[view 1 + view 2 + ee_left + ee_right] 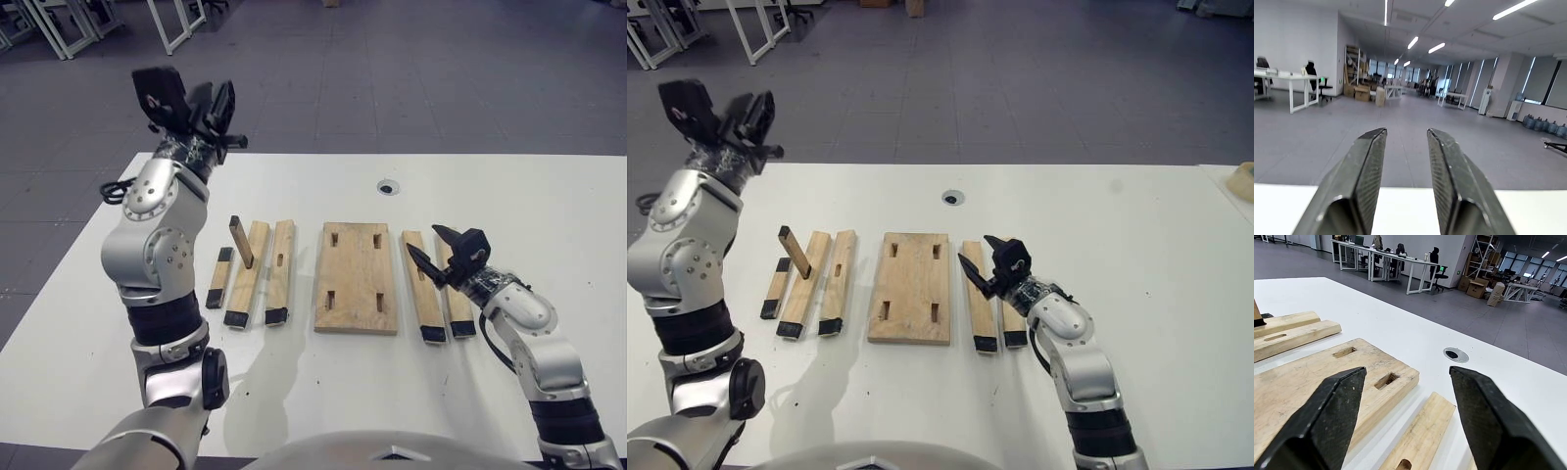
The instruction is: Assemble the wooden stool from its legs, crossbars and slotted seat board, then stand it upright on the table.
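Left eye view: found the seat board (356,277) flat in the middle of the table (549,215), slots up. Saw the left pair of legs (280,269) just beside it, with one crossbar (241,242) standing tilted on the outer leg, seemingly pegged in its slot, and a shorter crossbar (219,277) lying alongside. Saw the right pair of legs (424,289) on the board's other side. Found the right gripper (431,253) low over that pair, fingers apart, nothing held. Found the left gripper (214,106) raised high above the table's far left edge, well apart from every part.

Right eye view: confirmed the same layout. Judged the wood stiff, fairly light and dry-grained, so unlikely to slip or bend.

Left wrist view: saw the fingers (1369,166) parted by a narrow gap, empty, aimed out over the table edge into the room.

Right wrist view: saw the fingers (1334,406) spread wide, empty, above the board's slotted corner and one right leg, with the cable hole (1455,354) beyond. Judged a leg best pinched across its narrow width near mid-length, clear of the slot. Judged the board too broad to span, so better taken by its edge.
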